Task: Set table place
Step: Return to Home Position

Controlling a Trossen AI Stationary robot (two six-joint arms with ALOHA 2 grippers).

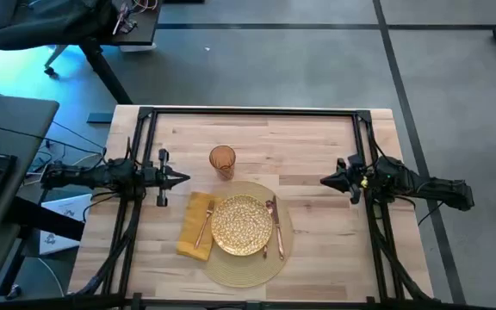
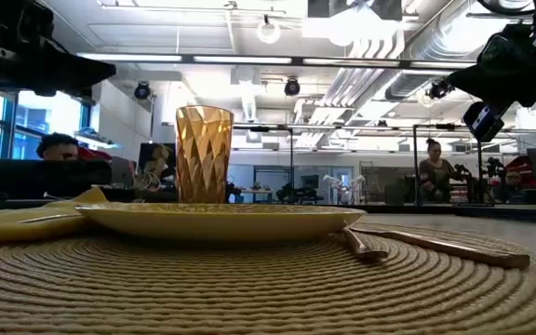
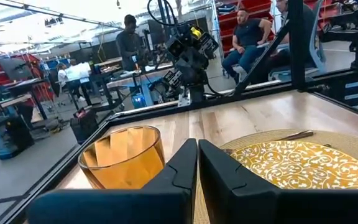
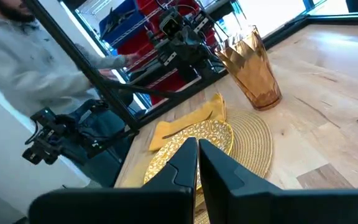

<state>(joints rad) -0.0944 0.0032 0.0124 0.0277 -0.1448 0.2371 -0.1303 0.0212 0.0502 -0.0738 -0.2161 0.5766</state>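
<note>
The round tan woven placemat point(image 1: 246, 237) lies flat on the wooden table point(image 1: 317, 146) near its front edge. On it rests a gold patterned plate point(image 1: 242, 225), with gold cutlery point(image 1: 274, 226) to the plate's right. A mustard napkin point(image 1: 195, 226) with a gold utensil on it lies at the mat's left edge. An amber glass point(image 1: 222, 161) stands upright behind the mat. My left gripper point(image 1: 183, 179) hovers shut left of the glass. My right gripper point(image 1: 325, 181) hovers shut to the right of the mat. Both touch nothing.
Black frame rails point(image 1: 257, 112) run along the table's far edge and down both sides under the arms. Bare wood lies between the glass and my right gripper. People sit and stand in the room beyond the table.
</note>
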